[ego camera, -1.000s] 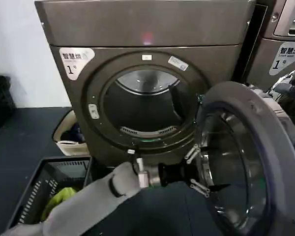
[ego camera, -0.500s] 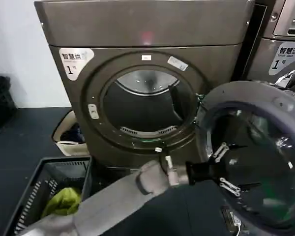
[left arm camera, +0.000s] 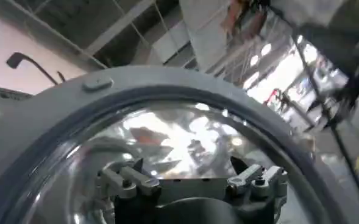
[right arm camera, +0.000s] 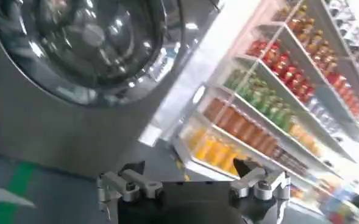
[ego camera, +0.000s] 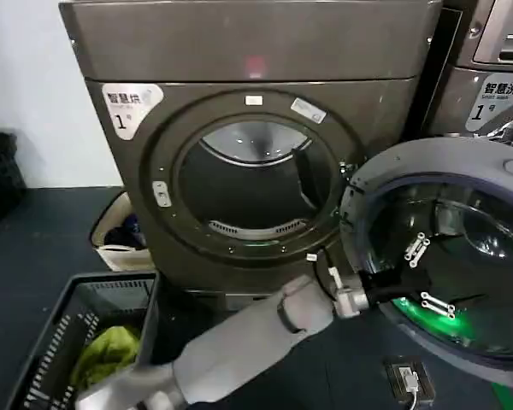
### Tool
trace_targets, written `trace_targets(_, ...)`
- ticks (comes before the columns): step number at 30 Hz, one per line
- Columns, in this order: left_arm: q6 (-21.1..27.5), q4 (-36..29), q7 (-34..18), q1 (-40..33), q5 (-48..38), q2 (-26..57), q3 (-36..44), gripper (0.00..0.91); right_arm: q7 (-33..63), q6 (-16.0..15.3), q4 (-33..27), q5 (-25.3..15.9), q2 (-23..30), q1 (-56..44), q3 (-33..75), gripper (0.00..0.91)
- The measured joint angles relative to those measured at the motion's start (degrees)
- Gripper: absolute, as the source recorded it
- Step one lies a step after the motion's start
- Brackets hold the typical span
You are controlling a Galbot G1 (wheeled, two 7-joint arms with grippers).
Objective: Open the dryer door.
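The dryer fills the upper centre of the head view. It is a large grey-brown metal front-loader with a flat top panel, a white "1" sticker with Chinese characters at the upper left of its front face, and a round opening ringed by a dark collar. The drum interior is dark, with a pale reflection along its upper edge.

The dryer door is open and stands at the right of the head view, hinged at the right edge of the opening. It is a thick grey ring around a domed glass pane; the pane shows a green reflection near its lower part.

The left arm reaches from the lower left toward the centre right of the head view. The left claw is set wide, both fingers against the glass pane of the door, gripping nothing. In the left wrist view the left claw faces the door rim and glass at close range.

The right claw shows spread fingers in the right wrist view, holding nothing, pointed toward a machine with a round glass door and shelves of bottles.

A dark laundry basket with a yellow-green cloth sits at the lower left of the head view.

Change from the earlier frames: the door has swung further open to the right, now showing its inner face more squarely, and the left claw has moved right with it
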Motion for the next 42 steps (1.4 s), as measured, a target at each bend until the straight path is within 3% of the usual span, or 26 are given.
trace_targets(9, 2.32, 4.89, -5.70, -0.07, 7.95, -3.61, 0.38, 0.907, 8.09, -7.02, 13.25, -4.05, 11.07, -2.20, 2.14, 0.907)
trace_targets(17, 5.35, 8.15, -8.50, -0.94, 9.27, -6.01, 0.27, 0.907, 10.38, -9.23, 20.33, -6.04, 17.90, -2.52, 2.83, 0.907)
trace_targets(25, 9.54, 10.98, -13.13, -2.10, 10.46, -7.66, 0.13, 0.907, 12.42, -11.30, 22.57, -8.48, 20.80, -2.28, 3.36, 0.907)
trace_targets(31, 10.71, 11.35, -13.63, -2.05, 10.33, -7.66, 0.02, 0.907, 20.47, -17.92, 23.38, -14.10, 22.27, -1.76, 5.09, 0.907)
trace_targets(36, 10.88, 11.96, -13.68, -2.03, 10.39, -7.66, -0.01, 0.907, 24.84, -21.93, 23.36, -16.06, 23.52, -1.72, 6.74, 0.907)
trace_targets(42, 11.44, 11.96, -13.54, -2.01, 9.94, -7.66, -0.49, 0.907, 25.78, -22.78, 23.25, -16.52, 24.32, -1.69, 7.31, 0.907)
